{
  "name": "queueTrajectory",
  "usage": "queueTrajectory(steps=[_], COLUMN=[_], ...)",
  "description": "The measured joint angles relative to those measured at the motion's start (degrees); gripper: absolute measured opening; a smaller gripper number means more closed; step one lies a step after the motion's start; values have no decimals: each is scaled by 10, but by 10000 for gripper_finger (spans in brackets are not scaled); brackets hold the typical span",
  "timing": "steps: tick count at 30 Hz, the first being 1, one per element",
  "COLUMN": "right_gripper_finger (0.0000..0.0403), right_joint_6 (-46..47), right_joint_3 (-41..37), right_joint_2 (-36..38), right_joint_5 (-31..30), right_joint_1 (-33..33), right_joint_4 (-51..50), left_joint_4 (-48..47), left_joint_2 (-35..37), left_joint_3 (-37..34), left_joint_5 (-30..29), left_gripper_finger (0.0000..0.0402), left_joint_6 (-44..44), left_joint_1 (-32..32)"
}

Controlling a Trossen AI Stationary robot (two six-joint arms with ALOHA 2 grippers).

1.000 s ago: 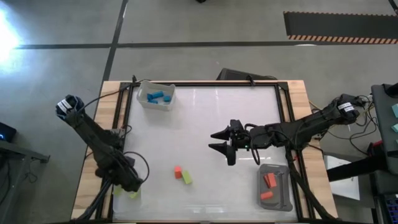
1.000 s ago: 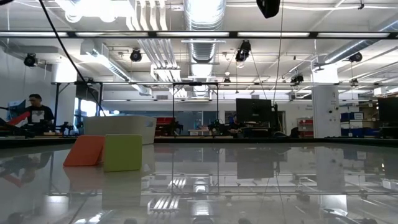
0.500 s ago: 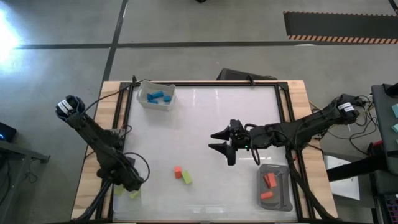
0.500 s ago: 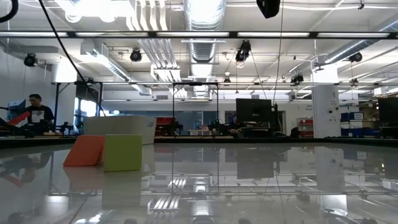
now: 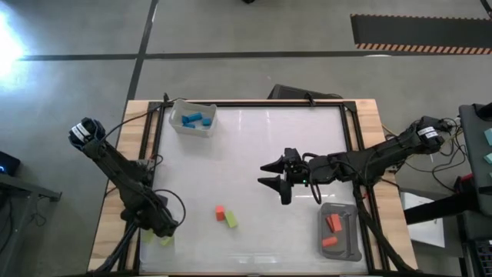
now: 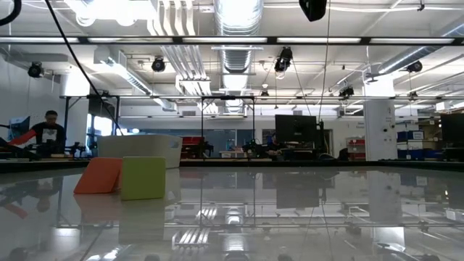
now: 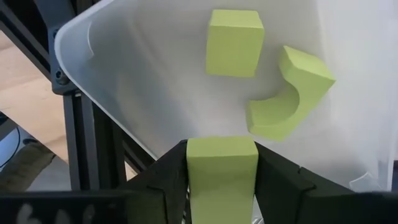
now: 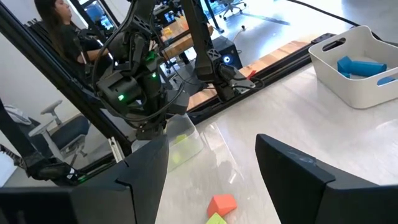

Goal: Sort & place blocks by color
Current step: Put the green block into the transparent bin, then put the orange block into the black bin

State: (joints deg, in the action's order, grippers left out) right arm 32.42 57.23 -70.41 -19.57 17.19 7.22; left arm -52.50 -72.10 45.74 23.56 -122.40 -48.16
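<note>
Left gripper (image 7: pixel 221 180) sits over the clear plastic tray (image 7: pixel 143 81) at the table's near-left corner, its jaws clamped on a yellow-green rectangular block (image 7: pixel 222 163). Inside that tray lie two more yellow-green pieces: a square block (image 7: pixel 234 42) and an arch-shaped block (image 7: pixel 287 94), apart from each other. The held block is not yet released.

Right gripper (image 5: pixel 275 176) hovers mid-table, jaws spread wide and holding nothing.

Sorted so far, as seen from above: several blue blocks (image 5: pixel 194 119) in the white tray (image 5: pixel 206 126) at the far left; three orange-red blocks (image 5: pixel 331 231) in the grey tray (image 5: pixel 350 248) at the near right; the yellow-green ones in the clear tray.

Left on the white tabletop (image 5: pixel 246 146): one orange-red block (image 5: pixel 220 211) and one yellow-green block (image 5: pixel 231 220), side by side and touching or nearly so, at centre-front.

Judgement: task is most of the way through. Remaining steps look like dropping the held block into the clear tray, then moving the last pair to their matching trays.
</note>
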Motion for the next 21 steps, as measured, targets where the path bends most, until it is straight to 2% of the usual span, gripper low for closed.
queueTrajectory(steps=[11,21], right_gripper_finger=[233,230], right_joint_6=[7,25], right_joint_3=[0,0], right_joint_2=[0,0], right_joint_5=[0,0], right_joint_1=[0,0], right_joint_4=[-1,-1], left_joint_4=[10,10], left_joint_2=[0,2], left_joint_3=[6,81], left_joint_5=[0,-4], left_gripper_finger=[227,237], left_joint_6=[5,48], left_joint_1=[0,4])
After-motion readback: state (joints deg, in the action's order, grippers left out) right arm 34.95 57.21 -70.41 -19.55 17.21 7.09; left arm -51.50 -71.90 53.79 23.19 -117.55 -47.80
